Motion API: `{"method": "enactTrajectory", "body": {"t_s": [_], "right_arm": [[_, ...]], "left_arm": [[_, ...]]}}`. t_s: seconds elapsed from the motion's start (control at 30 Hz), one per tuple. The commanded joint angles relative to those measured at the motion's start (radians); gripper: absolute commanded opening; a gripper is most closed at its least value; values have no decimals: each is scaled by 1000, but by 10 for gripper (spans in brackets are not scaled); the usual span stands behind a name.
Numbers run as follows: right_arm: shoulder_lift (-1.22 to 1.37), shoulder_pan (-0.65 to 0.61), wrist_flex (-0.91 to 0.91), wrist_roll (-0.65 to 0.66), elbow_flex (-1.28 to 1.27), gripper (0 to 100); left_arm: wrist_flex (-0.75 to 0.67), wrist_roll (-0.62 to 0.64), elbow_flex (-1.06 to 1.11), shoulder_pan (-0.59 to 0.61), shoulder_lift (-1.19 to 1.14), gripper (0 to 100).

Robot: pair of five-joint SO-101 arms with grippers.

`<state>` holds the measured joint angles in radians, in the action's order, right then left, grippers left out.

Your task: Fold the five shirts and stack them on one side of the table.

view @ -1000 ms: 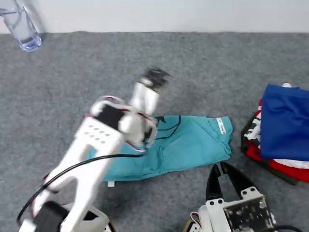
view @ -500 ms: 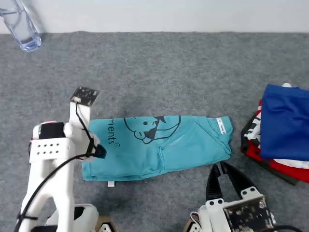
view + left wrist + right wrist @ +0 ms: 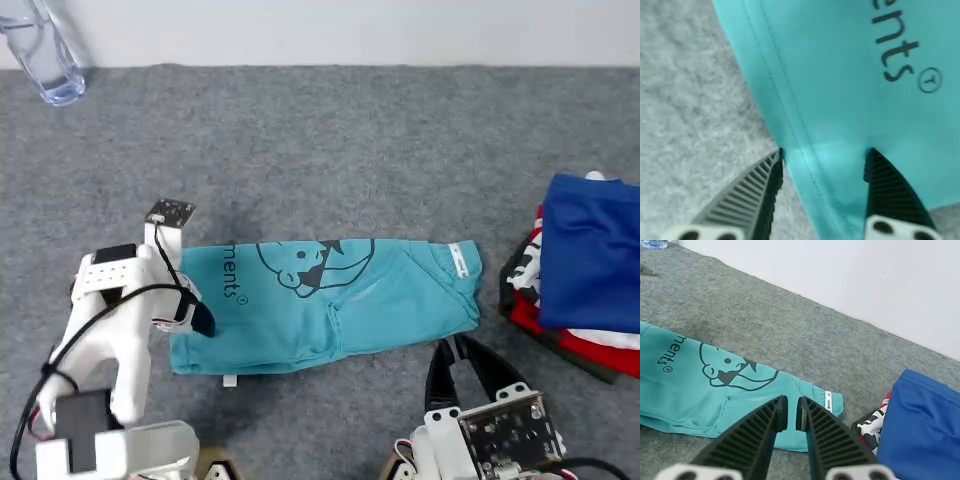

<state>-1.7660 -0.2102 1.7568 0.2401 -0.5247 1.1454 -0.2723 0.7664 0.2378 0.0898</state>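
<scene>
Shirt: teal shirt [image 3: 330, 300], already folded into a long band, lies mid-table. Its long axis runs side to side in the high view, with the collar label toward the stack.
Key relation: the left gripper [image 3: 825, 157] sits at the band's end far from the stack, jaws spread. One finger is over the mat, the other over cloth, and the stitched edge runs between them.
Nearer arm: the left for that end. The right gripper [image 3: 452, 350] sits just off the near edge by the collar end.
Right jaws: drawn almost together, nothing in them.
Stack: folded shirts [image 3: 590, 260] at the table's side, blue on top, with red, white and black beneath.
Cloth: thin matte knit with a double seam line and dark print. Probably limp, and will sag once lifted.
Surface: grey mat [image 3: 350, 140] with a coarse nap, likely to drag on the fabric.
Next, by judgement: pinch the edge and carry it along the long axis toward the collar.
</scene>
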Motion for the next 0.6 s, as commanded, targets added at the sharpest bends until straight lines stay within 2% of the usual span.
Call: {"method": "enactTrajectory", "body": {"t_s": [0.0,0.1,0.3,0.43,0.57], "right_arm": [[-48,-81,42,8,-2,62],[-48,-81,42,8,-2,62],[-48,-81,42,8,-2,60],[-48,-81,42,8,-2,59],[-48,-81,42,8,-2,58]], "left_arm": [[-23,44,-54,6,-68,253],[3,60,-93,6,-123,212],[20,2,-94,-60,-163,8],[20,3,-96,-66,-163,12],[18,-11,-136,8,-163,11]]}}
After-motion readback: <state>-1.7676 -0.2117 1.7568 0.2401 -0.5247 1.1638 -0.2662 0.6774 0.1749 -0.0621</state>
